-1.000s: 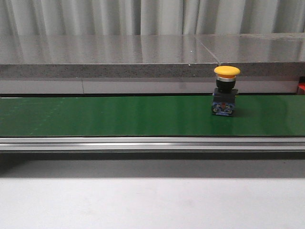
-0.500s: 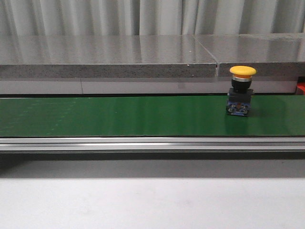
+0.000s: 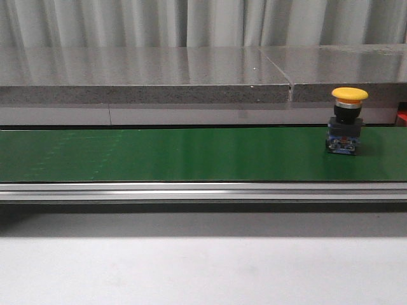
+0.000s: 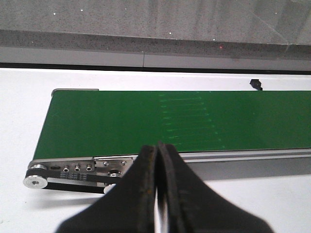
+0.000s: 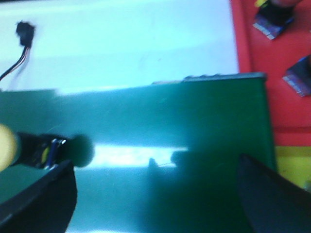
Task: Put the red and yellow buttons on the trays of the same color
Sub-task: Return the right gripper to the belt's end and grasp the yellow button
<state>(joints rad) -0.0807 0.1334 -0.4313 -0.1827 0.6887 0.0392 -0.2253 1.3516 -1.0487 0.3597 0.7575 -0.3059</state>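
A yellow button (image 3: 348, 121) with a black and blue base stands upright on the green conveyor belt (image 3: 159, 152) at the right in the front view. In the right wrist view it shows at the picture's edge (image 5: 19, 148), just beyond one finger. My right gripper (image 5: 155, 194) hangs open over the belt's end. A red tray (image 5: 272, 63) with two button bases and a strip of yellow tray (image 5: 291, 167) lie past that end. My left gripper (image 4: 156, 160) is shut and empty, before the belt's other end. No gripper shows in the front view.
A grey stone ledge (image 3: 146, 82) runs behind the belt. An aluminium rail (image 3: 191, 190) borders its near side. A roller and bolts (image 4: 63, 172) sit at the belt's left end. A small black connector with wires (image 5: 24, 34) lies on the white table.
The yellow button has travelled to the right along the belt, from about the centre-right toward the right edge of the front view.
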